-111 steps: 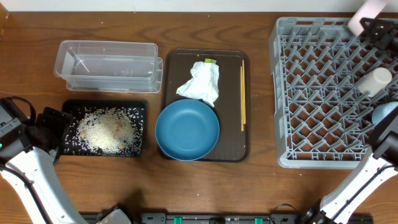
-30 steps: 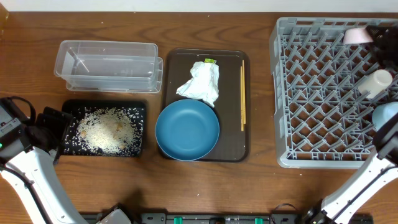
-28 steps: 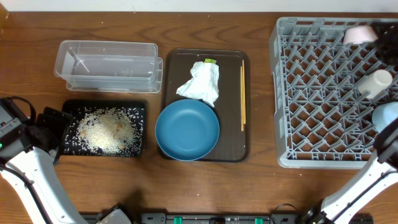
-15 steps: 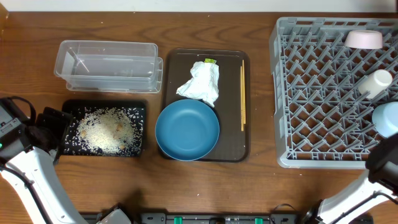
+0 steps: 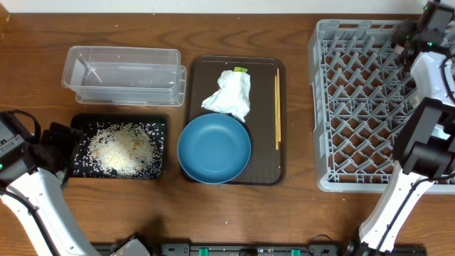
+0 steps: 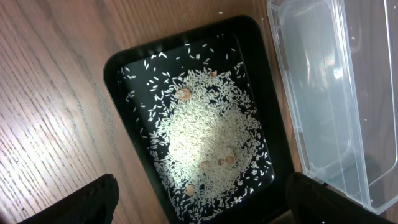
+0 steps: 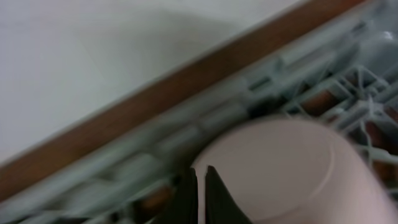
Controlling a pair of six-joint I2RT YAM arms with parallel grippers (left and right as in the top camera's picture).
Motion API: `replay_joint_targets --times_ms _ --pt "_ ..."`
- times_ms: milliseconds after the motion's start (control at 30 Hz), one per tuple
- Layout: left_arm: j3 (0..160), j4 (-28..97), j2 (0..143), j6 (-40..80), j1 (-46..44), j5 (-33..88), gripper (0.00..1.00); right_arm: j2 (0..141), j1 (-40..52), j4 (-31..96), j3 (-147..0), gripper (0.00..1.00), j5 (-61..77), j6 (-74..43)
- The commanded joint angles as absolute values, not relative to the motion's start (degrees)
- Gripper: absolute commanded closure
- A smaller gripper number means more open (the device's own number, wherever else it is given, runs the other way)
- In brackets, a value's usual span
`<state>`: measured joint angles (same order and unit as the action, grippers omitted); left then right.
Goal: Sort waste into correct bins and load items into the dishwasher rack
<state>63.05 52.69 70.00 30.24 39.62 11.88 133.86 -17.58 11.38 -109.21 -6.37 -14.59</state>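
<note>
**Right arm.** The right gripper (image 7: 199, 190) has its jaws closed to a thin slit and is still moving at the near rim of the pinkish-white cup (image 7: 292, 168). Whether the rim is pinched between them cannot be told. The cup sits at the far right corner of the large grey plastic lattice dishwasher rack (image 5: 355, 107).

**Left arm.** The left gripper (image 6: 200, 193), jaws spread wide and empty, hovers above the loose white rice grains (image 6: 205, 137) in the shallow black rectangular tray (image 6: 118, 106).

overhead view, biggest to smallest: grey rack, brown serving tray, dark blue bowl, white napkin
1. grey plastic lattice dishwasher rack
2. dark brown rectangular serving tray
3. large dark blue bowl
4. crumpled white paper napkin
</note>
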Motion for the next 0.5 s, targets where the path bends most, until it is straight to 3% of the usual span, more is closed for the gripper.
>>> replay_joint_targets --times_ms 0,467 --pt "63.99 52.90 70.00 30.74 39.83 11.94 0.11 134.19 -17.61 12.38 -109.27 0.99 -14.00 -13.63" --pt "63.99 52.90 70.00 30.74 39.83 11.94 0.11 126.06 -17.63 20.23 -109.27 0.88 -18.22 -13.63"
